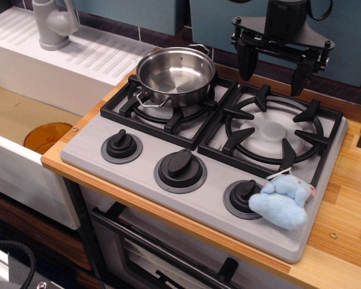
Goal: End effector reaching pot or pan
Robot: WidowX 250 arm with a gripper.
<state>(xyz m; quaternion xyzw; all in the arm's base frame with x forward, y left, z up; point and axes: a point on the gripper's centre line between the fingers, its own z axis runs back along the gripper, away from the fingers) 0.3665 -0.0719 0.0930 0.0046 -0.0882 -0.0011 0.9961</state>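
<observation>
Countertop (343, 198) of pale wood, carrying a grey toy stove (168, 198) with two black burner grates. Off to the left, white sink (12, 120) with an orange disc (46, 136) lying in the basin and a grey faucet (53, 24) standing on the ribbed drainboard. Below the stove, dark oven door (162, 259) with a bar handle. Up on the left grate (168, 102), shiny steel pot (175, 75), upright, bowl bare, one wire loop handle facing forward and another at the back. Right grate (274, 129) with nothing on it. Above its back edge, black gripper (275, 71), hanging in the air, fingers pointing down, spread wide apart, nothing between them; off to the right of the pot, not touching it. Along the front, three black knobs (180, 168) in a row. Beside the rightmost knob, small light-blue plush toy (283, 201), slumped near the stove's front corner.
</observation>
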